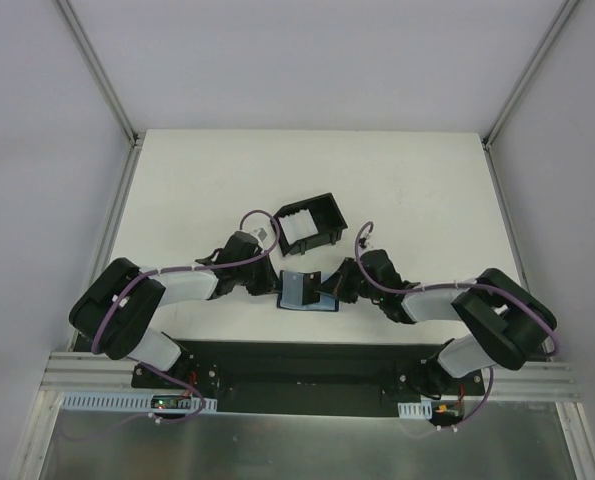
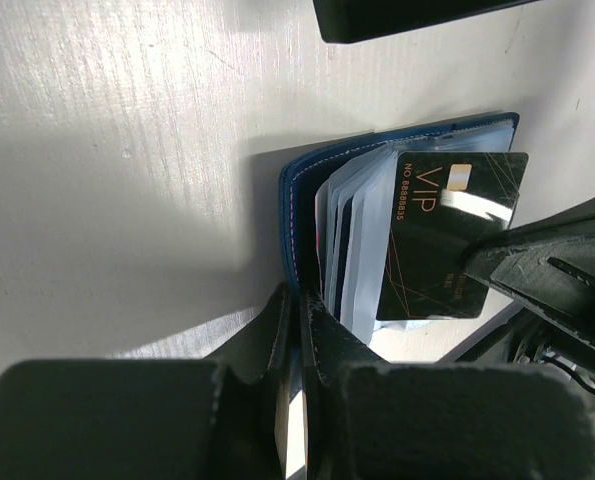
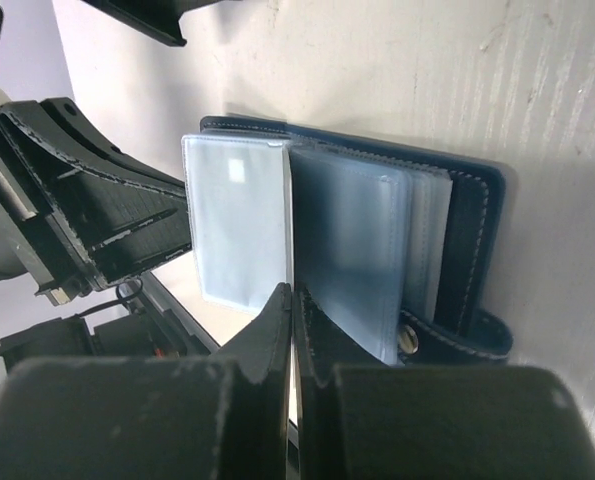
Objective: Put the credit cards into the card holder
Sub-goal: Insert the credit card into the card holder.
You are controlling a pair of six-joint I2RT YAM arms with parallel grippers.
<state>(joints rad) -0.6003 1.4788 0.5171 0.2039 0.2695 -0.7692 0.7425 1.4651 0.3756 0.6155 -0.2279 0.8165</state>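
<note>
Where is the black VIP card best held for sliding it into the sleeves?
Pinch the black VIP card at its edge farthest from the spine of the card holder, coming from the open side: its other edge overlaps the clear sleeves, leaving only that end free.

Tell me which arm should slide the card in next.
Right: the right gripper pinches the black VIP card at the sleeves of the card holder; the left gripper clamps its cover.

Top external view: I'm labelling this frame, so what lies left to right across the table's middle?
left gripper → card holder → right gripper. The black tray, farther back, overlaps the holder, so it is left out.
</note>
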